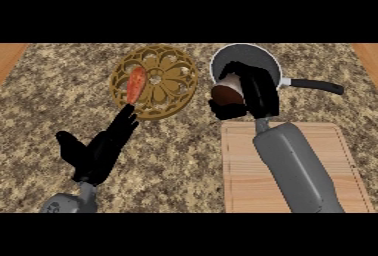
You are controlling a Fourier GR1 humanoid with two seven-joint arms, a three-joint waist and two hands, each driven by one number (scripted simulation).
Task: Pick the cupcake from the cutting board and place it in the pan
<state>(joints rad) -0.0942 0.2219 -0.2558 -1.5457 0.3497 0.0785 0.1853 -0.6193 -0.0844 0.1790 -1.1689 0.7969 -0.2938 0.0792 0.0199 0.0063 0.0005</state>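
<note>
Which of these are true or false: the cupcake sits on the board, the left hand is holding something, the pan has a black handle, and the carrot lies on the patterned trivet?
1. The brown cupcake sits on the pale wooden cutting board. False: the black right hand holds it at the pan's rim.
2. The black left hand holds something. False: it is open.
3. The round dark pan has a black handle. True.
4. The orange carrot lies on the round golden trivet. True.
</note>
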